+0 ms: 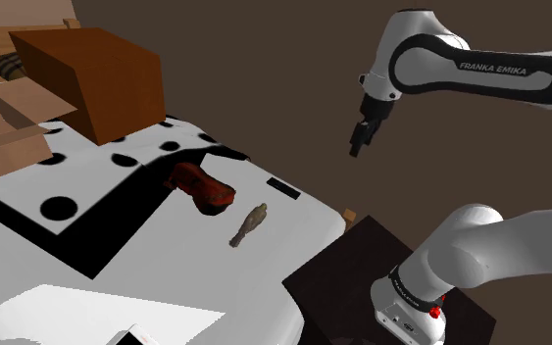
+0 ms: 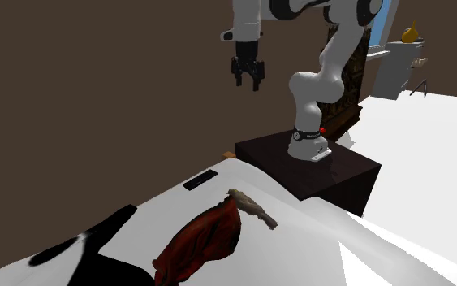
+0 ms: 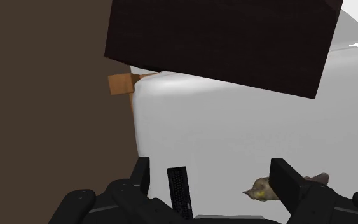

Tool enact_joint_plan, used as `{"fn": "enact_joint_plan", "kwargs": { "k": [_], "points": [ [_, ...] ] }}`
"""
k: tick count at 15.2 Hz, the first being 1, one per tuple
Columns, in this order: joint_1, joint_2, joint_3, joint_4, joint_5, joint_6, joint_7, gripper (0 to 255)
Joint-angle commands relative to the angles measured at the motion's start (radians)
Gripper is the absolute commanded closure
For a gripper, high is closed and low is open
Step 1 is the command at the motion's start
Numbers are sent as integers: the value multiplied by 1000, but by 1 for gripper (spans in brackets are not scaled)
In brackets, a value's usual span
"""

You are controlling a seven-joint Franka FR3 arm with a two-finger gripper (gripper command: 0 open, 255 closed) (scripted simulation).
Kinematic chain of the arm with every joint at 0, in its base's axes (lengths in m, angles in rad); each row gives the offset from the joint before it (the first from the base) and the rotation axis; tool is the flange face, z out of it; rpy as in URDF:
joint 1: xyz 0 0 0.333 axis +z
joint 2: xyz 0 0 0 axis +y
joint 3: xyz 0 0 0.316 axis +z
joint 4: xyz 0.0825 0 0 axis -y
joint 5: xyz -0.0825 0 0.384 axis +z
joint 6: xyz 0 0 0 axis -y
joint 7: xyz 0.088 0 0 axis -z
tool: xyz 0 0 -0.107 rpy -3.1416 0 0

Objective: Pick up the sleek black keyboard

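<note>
**Keyboard below open fingers, long axis across the gap**

We see the black keyboard [image 1: 284, 187] [image 2: 200, 179] [image 3: 180, 191] lying flat near the edge of the white surface [image 1: 293, 245] [image 2: 316, 236], on the side closest to the brown wall [image 2: 97, 81]. The fingers [image 1: 358, 147] [image 2: 239, 77] [image 3: 287, 181] hang well above it, spread wide and holding nothing.

In the shoulder view the keyboard sits lower left of the fingers. In the wrist view it appears between them, closer to one. Its long axis runs across the line joining the two fingers, so we judge they could close over its narrow width after a mostly straight descent.

Further along the surface lie a tan, bird-like figure [image 1: 249, 225] [image 2: 255, 210] [image 3: 263, 189] and a dark red object [image 1: 203, 186] [image 2: 202, 240], both apart from the keyboard. We cannot tell whether the surface, white with black patches, is a bench or a bed. The dark stand [image 2: 340, 166] abuts it, and a brown box [image 1: 92, 78] sits at the shoulder view's upper left.
</note>
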Motion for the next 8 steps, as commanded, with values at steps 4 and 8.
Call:
{"fn": "enact_joint_plan", "kwargs": {
  "k": [4, 8],
  "points": [
    [4, 144, -25, -44, 8, 202, -21, 0],
    [11, 277, -40, -50, 25, 348, -40, 0]
  ]
}}
